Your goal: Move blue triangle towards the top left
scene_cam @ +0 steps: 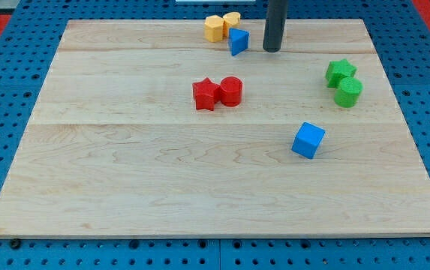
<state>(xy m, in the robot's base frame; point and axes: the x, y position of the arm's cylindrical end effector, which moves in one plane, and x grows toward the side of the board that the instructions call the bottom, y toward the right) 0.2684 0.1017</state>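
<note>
The blue triangle [238, 41] is seen near the bench [124, 172] top edge, touching two yellow blocks [221, 27]; my tip [272, 49] is set just right of it. The rod's upper part is cut off; no gripper is fitted.

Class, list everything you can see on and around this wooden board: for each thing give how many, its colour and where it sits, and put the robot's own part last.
Blue triangle block: one, blue, near the view's top centre, touching the yellow blocks.
Yellow blocks: two, yellow, at the top edge, left of the triangle.
Red star-shaped block: one, red, centre.
Red cylinder block: one, red, against the star's right side.
Green blocks: two, green, right side, one star-like above one round.
Blue cube block: one, blue, right of centre, lower.
Wooden board: one, pale wood.
Blue pegboard: one, surrounding the board.
My tip: one, dark rod, right of the triangle, a small gap between.
</note>
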